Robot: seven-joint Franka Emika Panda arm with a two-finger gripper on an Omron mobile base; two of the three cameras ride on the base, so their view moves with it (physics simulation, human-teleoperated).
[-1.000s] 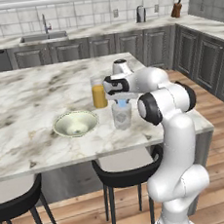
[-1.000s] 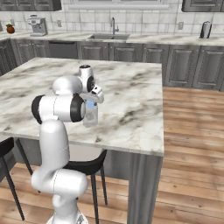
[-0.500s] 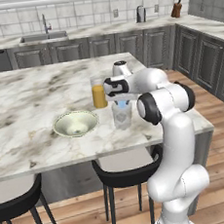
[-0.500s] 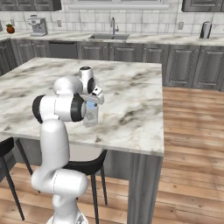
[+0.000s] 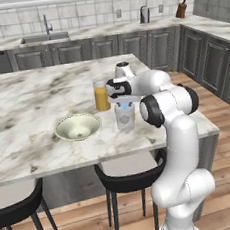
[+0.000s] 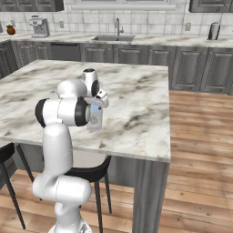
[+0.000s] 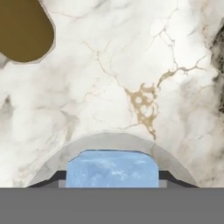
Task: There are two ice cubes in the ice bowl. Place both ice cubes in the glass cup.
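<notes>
My gripper (image 5: 123,104) points straight down over the glass cup (image 5: 125,119), a short clear tumbler near the island's front edge. It is shut on one pale-blue ice cube (image 7: 111,169), which sits between the dark fingertips (image 7: 57,176) just above the cup's round rim (image 7: 109,137). From the right side, the gripper (image 6: 96,108) hangs over the same cup (image 6: 94,122), with a blue tint at its tips. The ice bowl (image 5: 78,127), wide, shallow and greenish-cream, rests on the marble to the left of the cup.
A taller glass of orange juice (image 5: 101,96) stands just behind and left of the cup, and appears as a brown disc (image 7: 24,28) from above. The island's front edge (image 5: 116,154) is close, with black stools (image 5: 128,178) below it.
</notes>
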